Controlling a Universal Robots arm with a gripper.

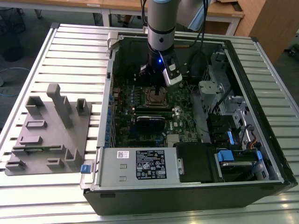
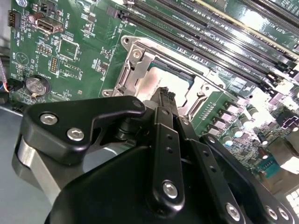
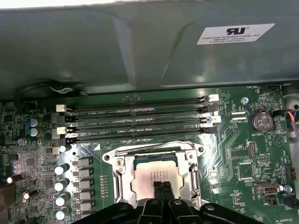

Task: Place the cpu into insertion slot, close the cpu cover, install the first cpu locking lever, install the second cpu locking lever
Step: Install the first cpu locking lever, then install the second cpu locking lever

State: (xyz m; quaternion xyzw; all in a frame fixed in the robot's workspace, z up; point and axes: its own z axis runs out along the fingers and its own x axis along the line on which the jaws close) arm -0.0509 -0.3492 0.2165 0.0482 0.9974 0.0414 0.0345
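The cpu (image 3: 148,173) (image 2: 148,86), a silvery square, lies in the insertion slot (image 1: 156,96) on the green board inside the open computer case. Around it, the cpu cover (image 3: 122,164) (image 2: 134,61) lies flat as a silvery frame, and the chip's top shows through its cut-out. My gripper (image 3: 162,187) (image 2: 164,95) (image 1: 155,84) hangs straight over the socket. Its two black fingertips (image 3: 157,188) are drawn together at the near edge of the chip's top. Nothing shows between them. I cannot make out how the locking levers lie.
Long black memory slots (image 3: 140,116) run beside the socket, with the case wall (image 3: 140,46) beyond them. A row of capacitors (image 3: 60,186) and a coin battery (image 3: 260,122) flank it. A grey fixture block (image 1: 51,130) sits outside the case on the exterior view's left.
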